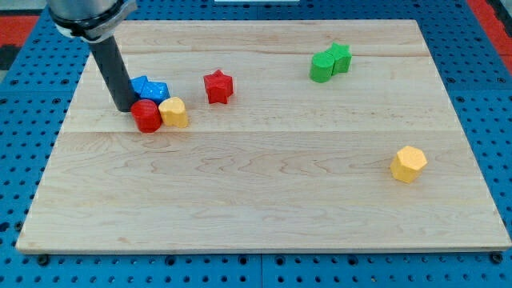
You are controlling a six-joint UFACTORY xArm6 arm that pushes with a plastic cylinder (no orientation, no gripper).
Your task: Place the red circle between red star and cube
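Note:
The red circle [147,115] lies at the board's left, touching a yellow block [174,113] on its right. Two blue blocks sit just above them: a blue cube [142,86] and a blue triangular block [158,90], pressed together. The red star [218,86] stands apart, to the right of this cluster. My tip [126,106] rests on the board just left of the red circle, touching or nearly touching it, and partly hides the blue cube's left side.
A green block [322,67] and a green star [341,57] touch each other at the view's top right. A yellow hexagon-like block [409,163] lies at the right. The wooden board [264,200] sits on a blue pegboard.

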